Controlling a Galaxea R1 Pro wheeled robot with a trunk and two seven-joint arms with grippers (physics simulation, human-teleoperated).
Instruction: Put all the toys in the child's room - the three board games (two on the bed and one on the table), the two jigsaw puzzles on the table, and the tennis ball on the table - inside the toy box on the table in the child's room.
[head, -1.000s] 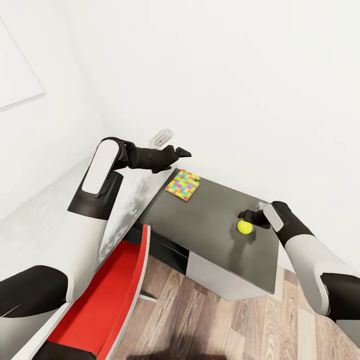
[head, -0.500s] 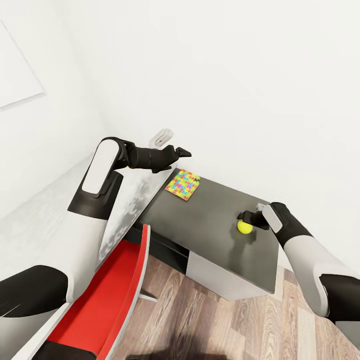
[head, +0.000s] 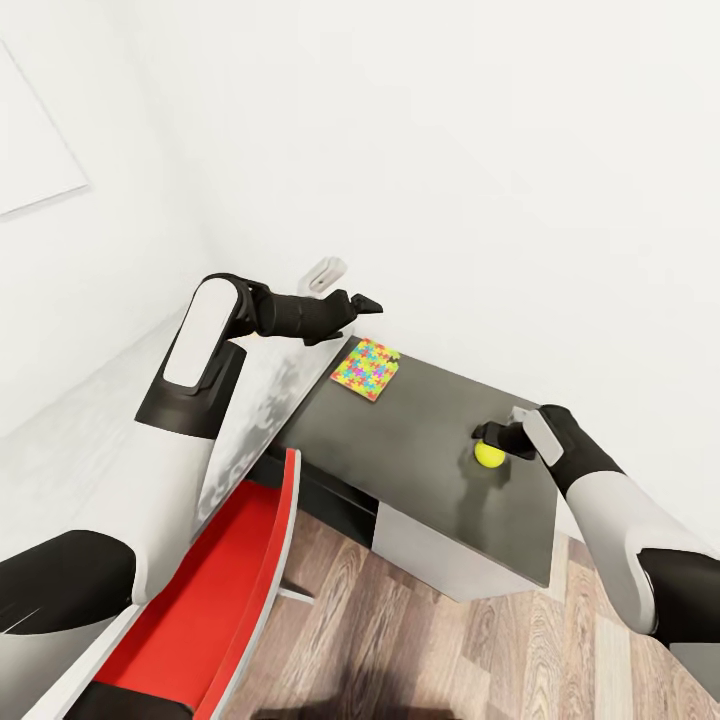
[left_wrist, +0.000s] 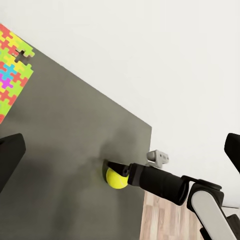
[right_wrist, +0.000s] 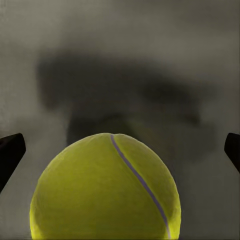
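Note:
The yellow-green tennis ball rests on the lower dark-grey top of the table, near its right end. My right gripper is open and low over the ball. In the right wrist view the ball lies between the two spread fingertips, which do not touch it. One jigsaw puzzle lies flat at the far left corner of the dark top. My left gripper is open and empty, held in the air above the puzzle. The left wrist view shows the ball too.
A red chair stands close in front of the table's long light-grey top. A pale grey object pokes out behind my left forearm. White walls close off the far side, and wood plank floor lies before the cabinet fronts.
My right gripper has edged a little further over the tennis ball. The ball, the puzzle and my left arm have not moved.

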